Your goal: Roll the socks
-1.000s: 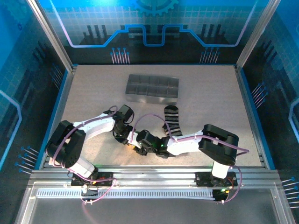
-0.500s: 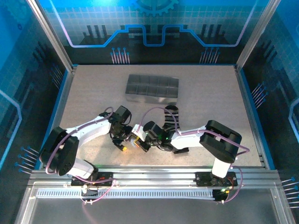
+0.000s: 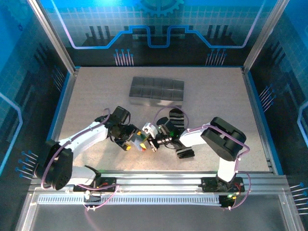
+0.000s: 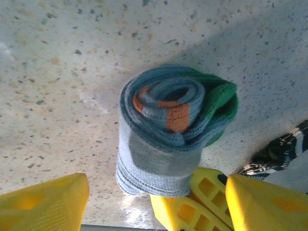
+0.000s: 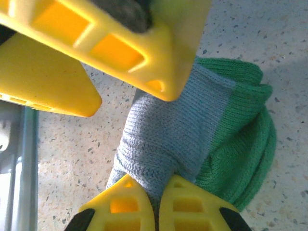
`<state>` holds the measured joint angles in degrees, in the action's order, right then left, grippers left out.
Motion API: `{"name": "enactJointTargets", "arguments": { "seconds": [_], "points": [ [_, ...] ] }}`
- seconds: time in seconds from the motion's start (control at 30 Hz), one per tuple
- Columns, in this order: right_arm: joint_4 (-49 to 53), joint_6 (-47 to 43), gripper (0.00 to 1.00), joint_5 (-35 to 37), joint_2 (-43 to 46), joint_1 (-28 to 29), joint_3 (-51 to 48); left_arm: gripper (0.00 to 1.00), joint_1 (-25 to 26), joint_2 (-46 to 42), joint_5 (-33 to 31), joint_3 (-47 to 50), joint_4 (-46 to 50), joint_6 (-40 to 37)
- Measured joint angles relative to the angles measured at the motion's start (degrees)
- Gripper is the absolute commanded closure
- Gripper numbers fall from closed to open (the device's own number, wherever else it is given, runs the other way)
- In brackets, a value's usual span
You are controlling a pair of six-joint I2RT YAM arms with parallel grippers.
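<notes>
Toward 6 o'clock on the surface [image 3: 216, 96], the right claw [image 5: 153, 186] is pinching the rolled grey-blue sock [image 4: 168, 130] between closed fingers, while the left claw [image 4: 156, 182] is standing wide, its fingers flanking the roll without gripping it. At 2 to 3 o'clock from the roll, the striped sock [image 3: 176, 117] is lying partly under the right arm. At 12 o'clock, the grey tray [image 3: 155, 102] is sitting well apart.
</notes>
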<state>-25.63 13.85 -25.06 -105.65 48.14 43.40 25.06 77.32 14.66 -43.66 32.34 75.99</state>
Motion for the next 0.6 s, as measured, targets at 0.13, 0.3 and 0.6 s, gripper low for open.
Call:
{"name": "enactJointTargets", "arguments": {
  "seconds": [0.13, 0.3, 0.6],
  "points": [
    [-0.8, 2.1, 1.00, -5.3, -1.7, -2.5, 0.2, 0.34, 0.0, 2.0, 0.4, 0.0, -1.3, -1.1],
    [0.0, 4.2, 1.00, -11.0, -4.0, -4.8, 1.9, 0.39, 0.1, 4.2, 0.6, 0.0, -3.1, -1.4],
    [6.1, 7.2, 1.00, -16.0, -6.1, -7.3, 5.4, 0.60, 1.4, 13.6, 0.2, -3.0, -5.8, -4.9]
  ]
}}
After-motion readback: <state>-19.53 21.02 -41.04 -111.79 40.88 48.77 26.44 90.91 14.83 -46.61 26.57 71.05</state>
